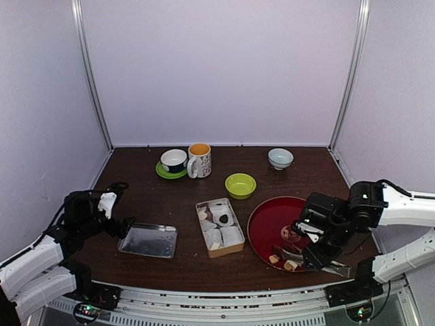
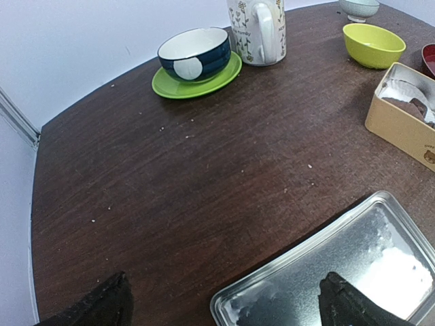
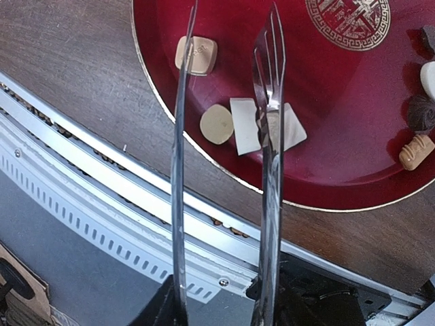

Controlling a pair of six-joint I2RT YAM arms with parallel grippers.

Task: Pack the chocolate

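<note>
Gripping one pair of tongs (image 3: 269, 170), right claw (image 3: 219, 303) overhangs chocolate (image 3: 217, 124); left claw (image 2: 224, 302) gapes.

desk (image 1: 299, 178): dark brown wood
saucer (image 1: 163, 172): green, far left, under a blue-and-white bowl (image 1: 174, 159)
mug (image 1: 199, 160): patterned white, just beside the saucer
lime bowl (image 1: 240, 185): mid-desk
pale bowl (image 1: 281, 158): far right
metal tray (image 1: 148, 240): near left, flat
box (image 2: 394, 129): tan, centre, holding white paper cups (image 1: 232, 236)
red plate (image 1: 268, 224): right of the box
tongs (image 3: 270, 176): metal, arms apart, tips over the red plate
</note>
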